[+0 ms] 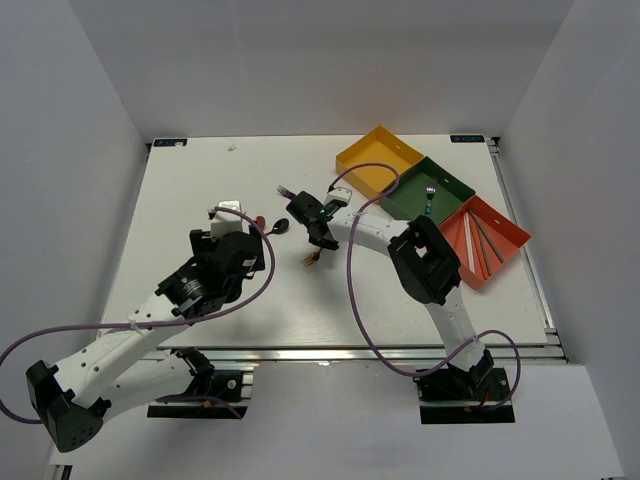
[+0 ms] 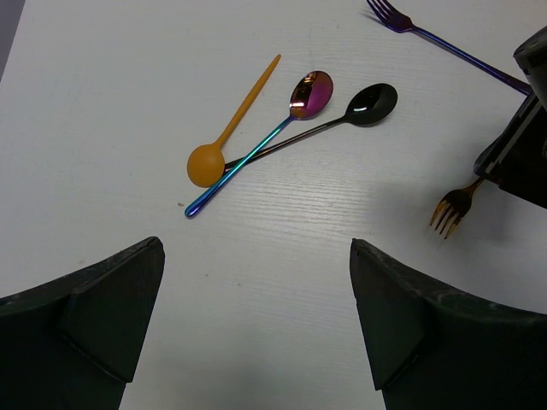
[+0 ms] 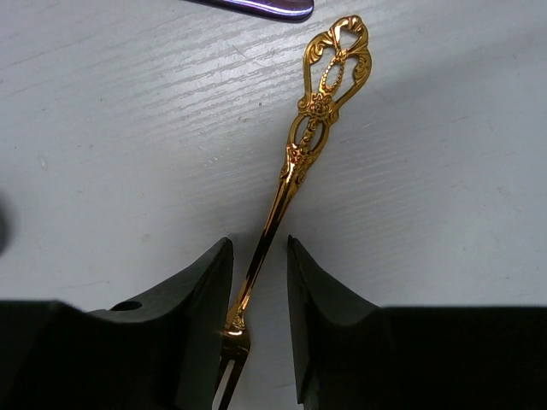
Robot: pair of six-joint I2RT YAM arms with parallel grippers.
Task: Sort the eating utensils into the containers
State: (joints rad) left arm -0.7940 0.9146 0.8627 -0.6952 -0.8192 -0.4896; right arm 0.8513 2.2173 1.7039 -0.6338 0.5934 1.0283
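Observation:
My right gripper (image 1: 320, 230) is low over the table, with its jaws partly open around the thin stem of a gold fork (image 3: 295, 162) lying flat. The fork's stem touches neither finger, and a gap shows at each finger. Its tines show in the top view (image 1: 312, 259) and in the left wrist view (image 2: 450, 209). My left gripper (image 2: 256, 248) is wide open and empty above bare table. Ahead of it lie an orange spoon (image 2: 224, 141), a pink spoon (image 2: 309, 94) and a dark spoon (image 2: 372, 104). A purple fork (image 2: 410, 24) lies beyond them.
Yellow tray (image 1: 360, 170), dark green tray (image 1: 450, 195) and red-orange tray (image 1: 505, 235) stand in a row at the back right. The green tray holds one fork (image 1: 430, 192). The red-orange tray holds chopsticks (image 1: 470, 242). The right gripper's body (image 2: 521, 145) stands near the spoons.

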